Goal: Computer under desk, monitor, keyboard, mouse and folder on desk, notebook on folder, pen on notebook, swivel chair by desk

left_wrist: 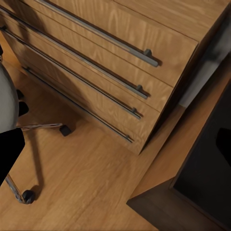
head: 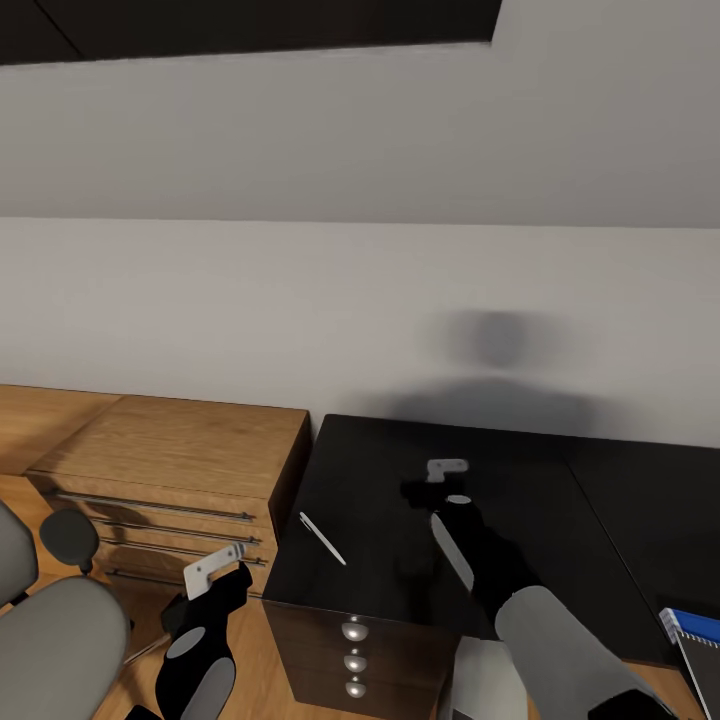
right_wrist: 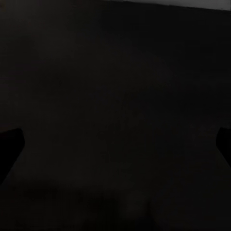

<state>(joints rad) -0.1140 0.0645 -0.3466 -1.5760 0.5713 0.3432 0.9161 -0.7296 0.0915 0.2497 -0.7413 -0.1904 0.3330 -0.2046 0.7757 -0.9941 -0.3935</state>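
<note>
Right arm over the black desk (head: 380,480)

The pen (head: 322,538) lay on the desk left of the right gripper (head: 425,490), whose fingers stood spread apart, empty; the folder (head: 695,625) sat at the desk's right edge.

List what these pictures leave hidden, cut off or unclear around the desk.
- Blue folder and the notebook on it: cut off by the head view's right edge.
- Swivel chair: only part shows, cropped at the left and bottom edges.
- Left gripper: seen from behind in the head view, state unclear.
- Pen: too thin for detail.
</note>
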